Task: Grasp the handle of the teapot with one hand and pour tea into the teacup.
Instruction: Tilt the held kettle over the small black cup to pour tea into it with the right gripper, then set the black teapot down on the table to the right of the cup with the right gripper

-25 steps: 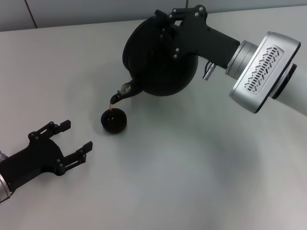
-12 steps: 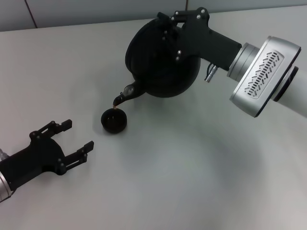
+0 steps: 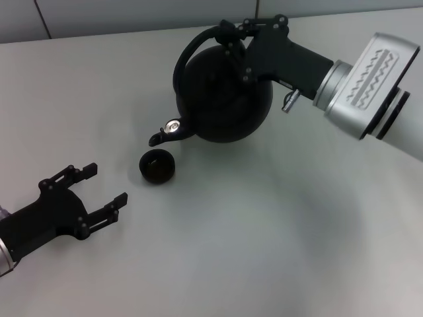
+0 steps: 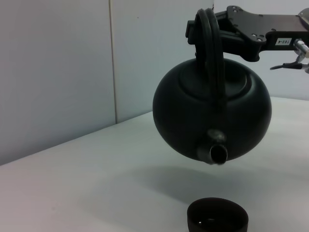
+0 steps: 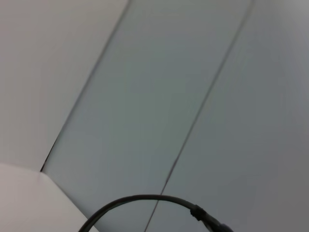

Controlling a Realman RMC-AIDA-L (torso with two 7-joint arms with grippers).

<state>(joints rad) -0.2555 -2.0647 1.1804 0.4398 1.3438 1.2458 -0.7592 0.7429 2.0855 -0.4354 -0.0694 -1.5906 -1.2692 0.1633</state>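
The black teapot (image 3: pixel 221 99) hangs above the table, tilted a little with its spout toward the teacup (image 3: pixel 156 166). My right gripper (image 3: pixel 236 38) is shut on the arched handle (image 3: pixel 188 53) at its top. No tea runs from the spout. The small dark teacup stands on the table just below and in front of the spout. In the left wrist view the teapot (image 4: pixel 212 116) floats above the teacup (image 4: pixel 217 220), and its handle (image 4: pixel 211 63) is clamped by the right gripper (image 4: pixel 206 25). My left gripper (image 3: pixel 107 185) rests open at the near left, apart from the cup.
The white table (image 3: pixel 264 231) stretches around the cup, and a grey wall (image 3: pixel 132 13) runs along its far edge. The right wrist view shows only wall panels, a bit of the white table and a black cable (image 5: pixel 140 200).
The teapot has tipped back from its pouring tilt. Its spout has risen away from the teacup and the stream of tea has stopped. The left arm has not moved.
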